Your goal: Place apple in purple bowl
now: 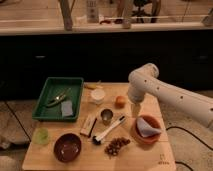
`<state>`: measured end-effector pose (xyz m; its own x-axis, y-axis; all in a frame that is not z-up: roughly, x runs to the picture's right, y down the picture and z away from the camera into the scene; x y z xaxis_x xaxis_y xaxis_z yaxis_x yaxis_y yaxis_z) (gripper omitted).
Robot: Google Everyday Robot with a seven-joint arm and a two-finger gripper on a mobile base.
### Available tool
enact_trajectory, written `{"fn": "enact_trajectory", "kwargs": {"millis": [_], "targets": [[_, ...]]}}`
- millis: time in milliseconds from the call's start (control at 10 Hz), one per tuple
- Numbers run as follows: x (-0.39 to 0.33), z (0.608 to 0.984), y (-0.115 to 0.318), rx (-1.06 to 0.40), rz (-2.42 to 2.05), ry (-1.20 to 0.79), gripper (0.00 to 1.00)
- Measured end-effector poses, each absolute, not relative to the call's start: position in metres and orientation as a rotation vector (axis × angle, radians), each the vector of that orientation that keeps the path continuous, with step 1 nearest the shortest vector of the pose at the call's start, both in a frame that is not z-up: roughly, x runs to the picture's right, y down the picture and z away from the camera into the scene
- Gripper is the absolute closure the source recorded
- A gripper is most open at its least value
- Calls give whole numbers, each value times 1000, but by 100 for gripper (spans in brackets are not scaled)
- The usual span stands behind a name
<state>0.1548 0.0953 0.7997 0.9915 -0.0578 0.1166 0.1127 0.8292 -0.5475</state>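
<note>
The apple (120, 101) is a small orange-red fruit on the wooden table (150, 157), right of a white cup. The purple bowl (67, 147) sits empty at the table's front left, far from the apple. My white arm reaches in from the right and bends down. The gripper (135, 110) hangs just right of the apple and slightly nearer the camera, well above the table, between the apple and the orange bowl. It does not touch the apple.
An orange bowl with grey cloth (146, 130) stands at the right. A green tray (75, 85) holds utensils at the left. A metal cup (106, 116), white cup (97, 95), white-handled brush (107, 130) and dark grapes (116, 145) lie between; a green cup (42, 135) stands at the front left.
</note>
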Motion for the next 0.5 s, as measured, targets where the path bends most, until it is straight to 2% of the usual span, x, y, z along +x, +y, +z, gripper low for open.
{"fn": "enact_trajectory", "kwargs": {"millis": [500], "targets": [[153, 815, 95, -599, -123, -122, 20]]}}
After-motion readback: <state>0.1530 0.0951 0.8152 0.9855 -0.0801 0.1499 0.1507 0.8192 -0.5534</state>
